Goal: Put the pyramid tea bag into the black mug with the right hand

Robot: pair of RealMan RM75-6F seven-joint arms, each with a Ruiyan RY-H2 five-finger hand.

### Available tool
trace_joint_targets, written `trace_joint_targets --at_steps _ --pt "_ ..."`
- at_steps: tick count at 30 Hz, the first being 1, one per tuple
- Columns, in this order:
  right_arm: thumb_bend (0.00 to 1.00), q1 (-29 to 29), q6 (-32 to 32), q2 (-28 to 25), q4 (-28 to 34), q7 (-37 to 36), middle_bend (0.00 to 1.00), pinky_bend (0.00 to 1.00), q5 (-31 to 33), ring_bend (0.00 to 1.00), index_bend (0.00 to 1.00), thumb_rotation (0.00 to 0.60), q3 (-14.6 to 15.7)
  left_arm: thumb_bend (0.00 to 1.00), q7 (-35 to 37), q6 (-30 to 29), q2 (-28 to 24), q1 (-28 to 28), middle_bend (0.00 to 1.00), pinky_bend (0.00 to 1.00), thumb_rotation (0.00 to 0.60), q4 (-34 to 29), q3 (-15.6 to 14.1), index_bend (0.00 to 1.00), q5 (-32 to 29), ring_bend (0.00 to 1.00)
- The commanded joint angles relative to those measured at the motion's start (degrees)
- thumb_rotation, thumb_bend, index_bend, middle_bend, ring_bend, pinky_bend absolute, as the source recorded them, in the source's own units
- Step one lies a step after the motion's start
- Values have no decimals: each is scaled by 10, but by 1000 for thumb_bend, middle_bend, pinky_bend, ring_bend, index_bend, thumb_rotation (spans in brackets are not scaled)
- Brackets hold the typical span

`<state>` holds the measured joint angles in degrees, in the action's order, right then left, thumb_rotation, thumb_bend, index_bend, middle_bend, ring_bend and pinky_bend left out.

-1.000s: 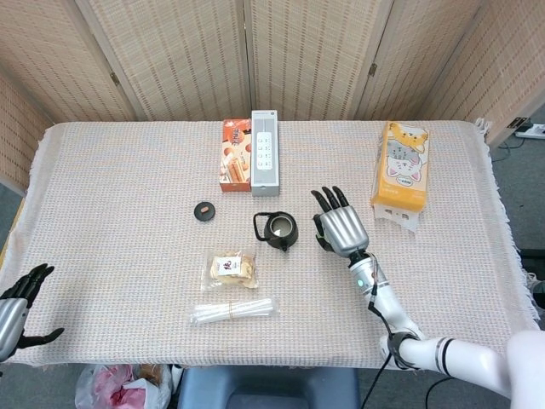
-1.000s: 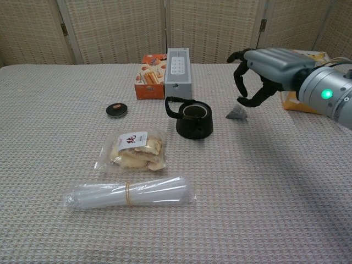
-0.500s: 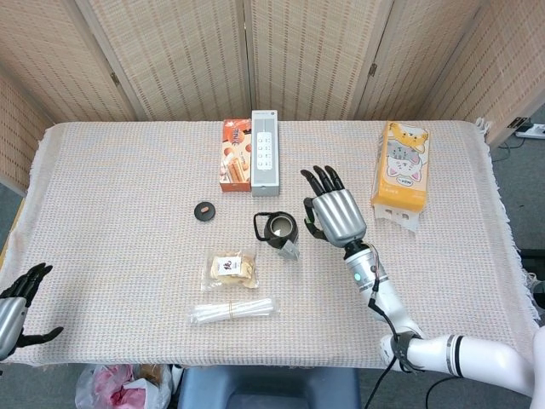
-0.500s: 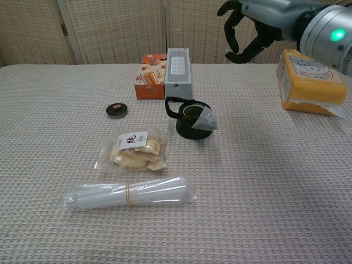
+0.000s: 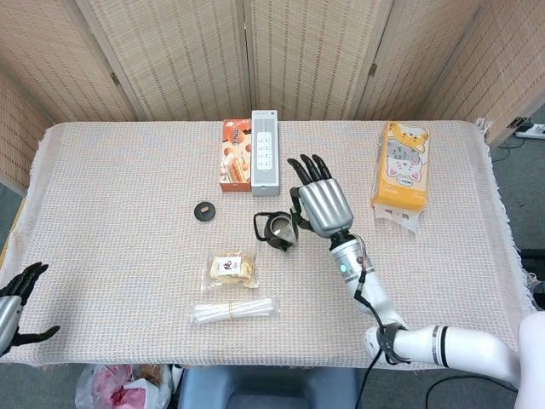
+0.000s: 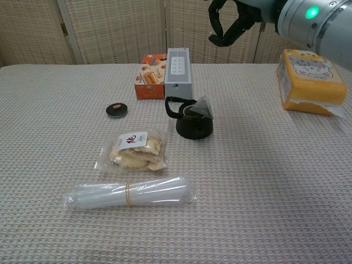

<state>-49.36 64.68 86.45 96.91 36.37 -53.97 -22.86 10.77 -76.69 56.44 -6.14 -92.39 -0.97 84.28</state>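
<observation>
The black mug stands mid-table with its handle to the left; it also shows in the head view. The pyramid tea bag hangs on a thin string at the mug's right rim, its lower tip at the opening. High above it, my right hand has its fingers curled and pinches the string's top. From the head camera the right hand is just right of the mug and the bag shows at its opening. My left hand hangs off the table's near left corner, fingers apart, holding nothing.
A snack bag and a clear plastic roll lie in front of the mug. A small black lid sits to its left. An orange box and white box stand behind; a yellow tissue pack lies at right.
My right hand has risen and moved left, lifting the tea bag off the table to the right of the mug up to the mug's rim. The left hand barely moved.
</observation>
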Motion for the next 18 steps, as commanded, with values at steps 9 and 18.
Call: trace_joint_targets --at_steps 9,18 --pt "338 -35 -31 40 -84 -25 100 0 23 0 675 600 9 128 11 19 -3 -8 85 279 600 4 6 0 -15 141" --pt "346 -51 -33 52 -107 -47 100 0 24 0 675 600 3 128 24 27 -5 -11 85 279 600 9 8 0 -19 140"
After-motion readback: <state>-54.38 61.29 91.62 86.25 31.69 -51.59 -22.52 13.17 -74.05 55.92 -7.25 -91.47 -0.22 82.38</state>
